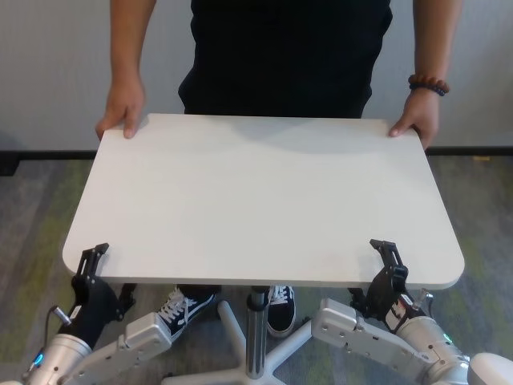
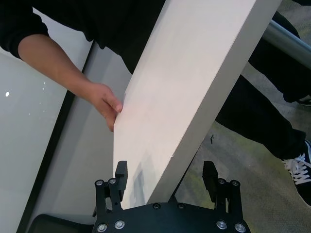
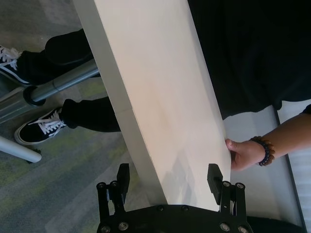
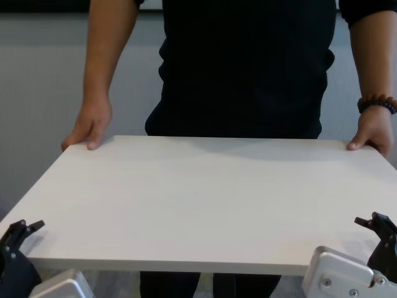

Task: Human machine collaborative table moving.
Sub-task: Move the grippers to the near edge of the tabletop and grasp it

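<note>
While our left gripper (image 2: 165,177) stands with its jaws wide apart, one finger (image 2: 121,171) lies over the top face of the table (image 2: 194,63) and the other sits below the board, so the near edge runs between them; we cannot tell whether either finger actually presses the board. Our right gripper (image 3: 169,177) stands the same way at the other near corner, jaws spread wide with the table's edge between its two fingers.

From the head view, the left gripper's upper finger shows at the near left corner of the white tabletop and the right one's at the near right corner, with the silver wrist housings below the board. Under the middle of the top, the grey pole (image 1: 256,333) drops to white base legs.

Across the table from us stands the person (image 1: 280,56) in a black top. One hand (image 1: 122,108) grips the far corner on our left, thumb on top, and the other hand (image 1: 418,119), with a brown beaded bracelet (image 1: 428,83) at the wrist, holds the far corner on our right. Black-and-white sneakers (image 1: 186,309) show beneath the board, on the grey-green carpet (image 1: 40,208).
</note>
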You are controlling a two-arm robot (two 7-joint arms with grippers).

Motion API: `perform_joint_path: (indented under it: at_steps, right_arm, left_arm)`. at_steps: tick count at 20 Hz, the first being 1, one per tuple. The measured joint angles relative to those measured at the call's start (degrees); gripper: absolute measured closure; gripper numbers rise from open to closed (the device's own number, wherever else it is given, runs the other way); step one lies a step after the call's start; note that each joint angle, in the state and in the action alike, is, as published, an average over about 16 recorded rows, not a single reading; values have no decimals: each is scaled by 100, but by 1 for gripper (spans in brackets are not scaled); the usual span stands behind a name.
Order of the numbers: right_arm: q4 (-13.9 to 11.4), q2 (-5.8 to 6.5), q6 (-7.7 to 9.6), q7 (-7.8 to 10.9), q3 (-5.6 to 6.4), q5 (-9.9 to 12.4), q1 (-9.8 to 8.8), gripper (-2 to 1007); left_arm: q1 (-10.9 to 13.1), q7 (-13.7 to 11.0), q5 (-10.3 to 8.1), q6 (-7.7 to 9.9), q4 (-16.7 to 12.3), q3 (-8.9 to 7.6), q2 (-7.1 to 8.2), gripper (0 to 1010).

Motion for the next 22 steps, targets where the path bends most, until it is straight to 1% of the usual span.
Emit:
perform_joint_path:
  at_steps: [9, 13, 18, 22]
  right_arm:
    - [-4, 0, 15, 0, -4, -6, 0, 4]
    - [-5, 1, 19, 0, -6, -8, 0, 4]
    - [-6, 1, 21, 0, -7, -10, 0, 4]
    - [-6, 1, 23, 0, -8, -10, 0, 4]
  left_arm:
    - [-1, 1, 2, 0, 1, 0, 0, 10]
    - [-44, 48, 59, 21, 45, 5, -18, 10]
    - [-164, 206, 250, 59, 151, 25, -66, 10]
    - [-279, 383, 523, 136, 262, 71, -118, 10]
